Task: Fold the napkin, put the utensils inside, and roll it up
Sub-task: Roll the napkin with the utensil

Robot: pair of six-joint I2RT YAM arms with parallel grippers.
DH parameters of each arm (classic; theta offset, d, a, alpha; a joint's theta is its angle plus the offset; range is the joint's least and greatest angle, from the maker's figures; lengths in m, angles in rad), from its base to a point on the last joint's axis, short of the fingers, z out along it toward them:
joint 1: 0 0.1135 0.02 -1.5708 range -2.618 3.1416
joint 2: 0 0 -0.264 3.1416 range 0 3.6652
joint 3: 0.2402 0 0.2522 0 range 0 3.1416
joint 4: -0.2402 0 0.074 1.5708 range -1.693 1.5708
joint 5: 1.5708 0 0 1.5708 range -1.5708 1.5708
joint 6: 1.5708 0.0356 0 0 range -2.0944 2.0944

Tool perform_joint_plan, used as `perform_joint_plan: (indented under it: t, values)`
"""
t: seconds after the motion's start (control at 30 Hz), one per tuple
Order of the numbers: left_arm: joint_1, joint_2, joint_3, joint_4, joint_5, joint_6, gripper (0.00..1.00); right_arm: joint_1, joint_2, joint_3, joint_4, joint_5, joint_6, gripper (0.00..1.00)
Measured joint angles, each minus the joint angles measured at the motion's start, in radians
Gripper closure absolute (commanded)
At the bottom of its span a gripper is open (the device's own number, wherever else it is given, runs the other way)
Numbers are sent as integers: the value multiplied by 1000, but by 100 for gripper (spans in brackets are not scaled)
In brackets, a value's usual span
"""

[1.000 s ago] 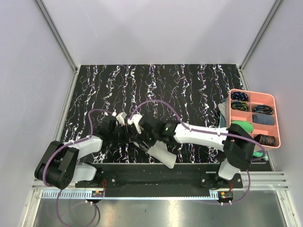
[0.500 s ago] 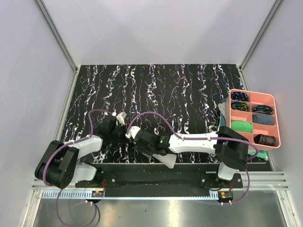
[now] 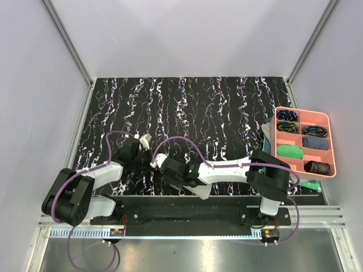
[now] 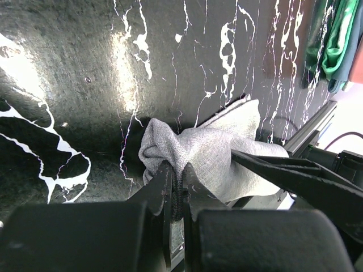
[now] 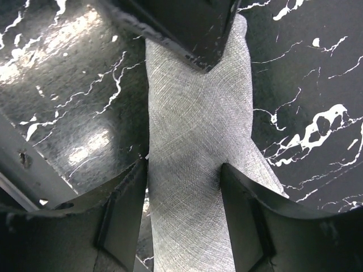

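Left fingers (image 4: 159, 190) are closed tight on a bunched end of the napkin (image 4: 210, 153). The rest of the cloth runs ahead of their tips towards the right arm.

Right fingers (image 5: 122, 221) stand wide, one on each side of the napkin (image 5: 193, 141). The cloth fills the gap and touches both inner faces. We cannot tell whether they are clamping it or only bracketing it.

Progress, our read:
- The napkin is no longer flat. It is gathered into a narrow, loosely twisted band at the near edge of the worktop (image 3: 198, 107).
- We see no spoon or fork in any view. They may be wrapped inside, but we cannot confirm it.
- The bundle looks slack and uneven, so we judge the roll unfinished. It needs tightening, and the utensils need checking.

The band passes between the right fingers and on beyond their tips to the left pair, which crosses over it there.
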Motion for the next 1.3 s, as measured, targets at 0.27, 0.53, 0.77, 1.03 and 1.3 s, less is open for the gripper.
perform_joint_plan:
  t: [0.27, 0.53, 0.77, 1.03, 1.3]
  values:
    - [0, -3, 11, -2, -4, -4, 52, -83, 13, -6, 30, -104, 17, 62]
    - [32, -127, 13, -59, -68, -6, 31, -209, 13, -6, 68, -373, 48, 66]
    - [43, -237, -14, -64, -121, 6, 30, -333, 36, -11, 69, -684, 71, 65]
    - [43, -243, -68, 11, -67, 23, 44, -459, 129, 23, 49, -990, 87, 63]
    - [33, -160, -83, 116, 5, 25, 47, -554, 261, 82, 24, -1233, 100, 63]
